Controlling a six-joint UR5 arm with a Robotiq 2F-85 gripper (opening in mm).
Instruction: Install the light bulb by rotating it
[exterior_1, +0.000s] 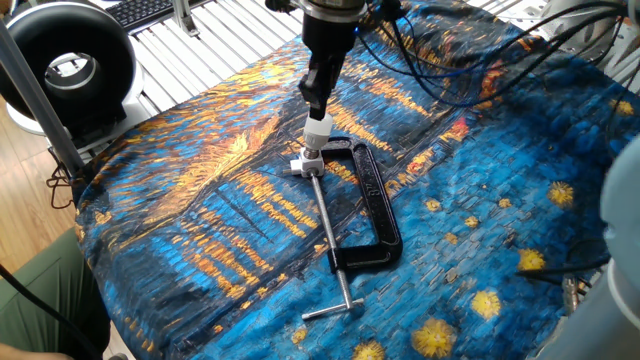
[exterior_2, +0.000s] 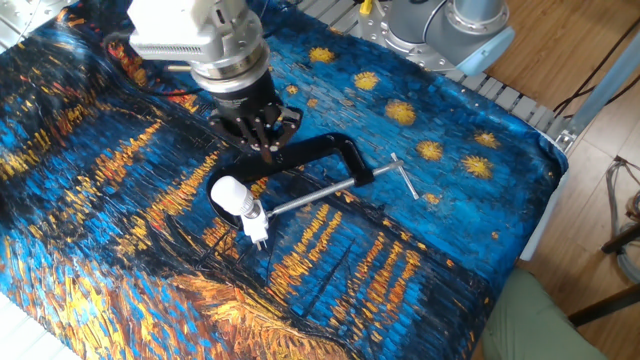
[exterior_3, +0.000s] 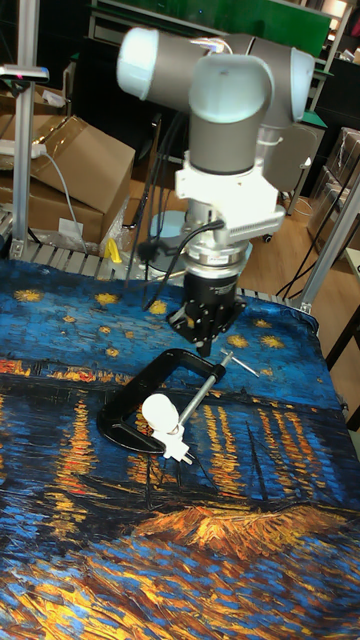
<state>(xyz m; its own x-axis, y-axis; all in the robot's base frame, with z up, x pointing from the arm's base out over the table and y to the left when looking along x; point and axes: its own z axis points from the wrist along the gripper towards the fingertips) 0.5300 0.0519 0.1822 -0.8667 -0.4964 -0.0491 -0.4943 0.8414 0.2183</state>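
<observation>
Here the light bulb (exterior_3: 157, 409) stands upright in its socket (exterior_3: 177, 445), rounded top uppermost.

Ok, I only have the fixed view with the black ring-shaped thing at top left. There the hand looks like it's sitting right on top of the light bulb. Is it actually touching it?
Observer: No. In the other fixed view the hand hangs clear of the light bulb. Its tip shows against the frame of the black C-clamp, with a gap between it and the bulb.
Operator: Are the fingers open, ready to take it?
Observer: They don't look open. In the tall fixed view the fingertips come together to a point, with nothing held between them.
</observation>
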